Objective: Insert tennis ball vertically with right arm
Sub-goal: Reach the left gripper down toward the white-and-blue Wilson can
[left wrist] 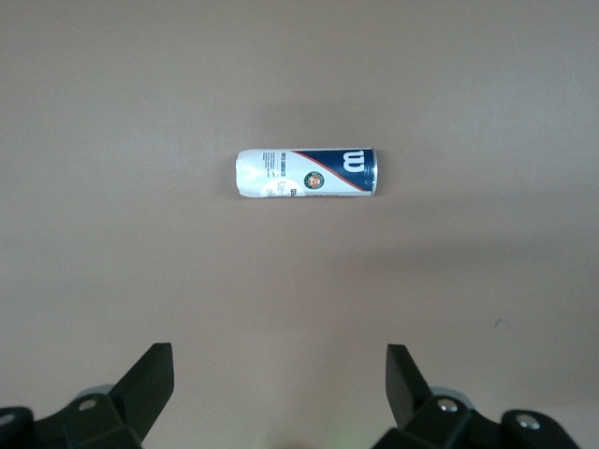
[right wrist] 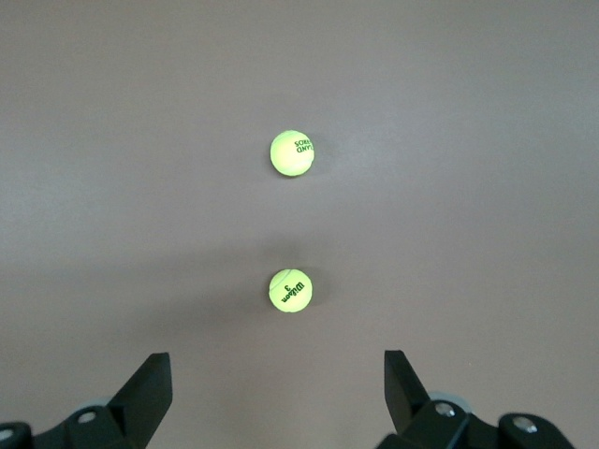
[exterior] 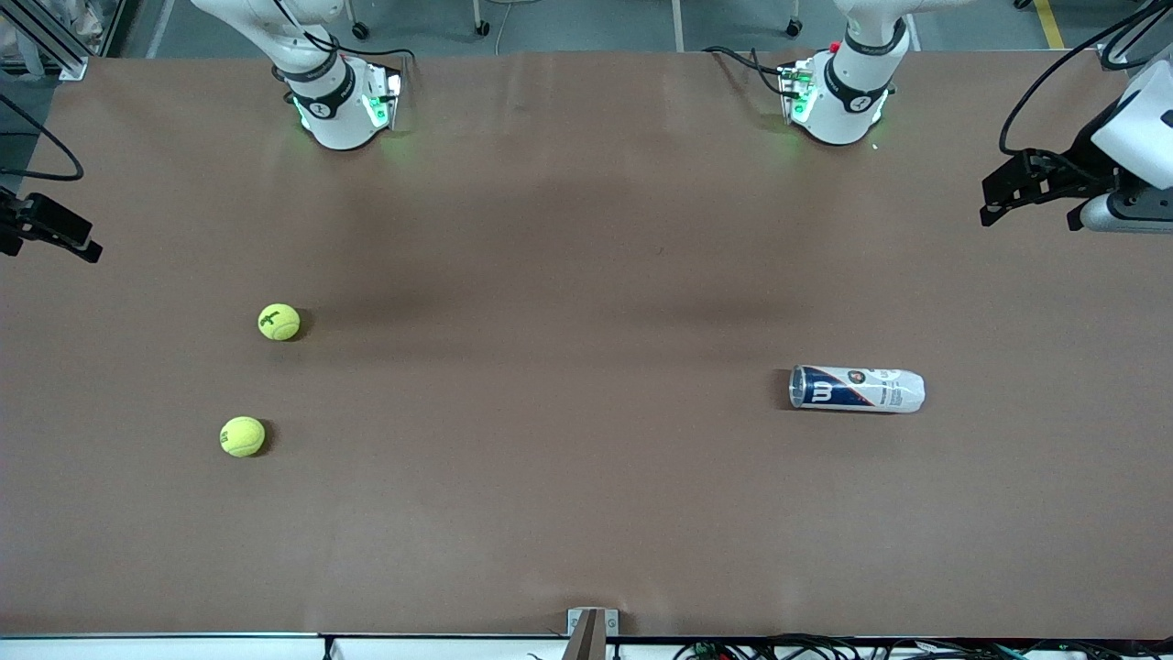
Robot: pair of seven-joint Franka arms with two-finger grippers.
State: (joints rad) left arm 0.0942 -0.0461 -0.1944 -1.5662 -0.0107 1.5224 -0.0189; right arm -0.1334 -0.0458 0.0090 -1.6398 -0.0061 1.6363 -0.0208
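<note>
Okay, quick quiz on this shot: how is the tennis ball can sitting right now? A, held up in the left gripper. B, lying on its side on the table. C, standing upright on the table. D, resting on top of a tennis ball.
B: the tennis ball can lies on its side on the table, apart from both tennis balls and untouched by either gripper.

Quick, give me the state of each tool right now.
Left tool: open, holding nothing, up over the table with the ball can lying below.
Right tool: open, holding nothing, up over the two tennis balls.
</note>
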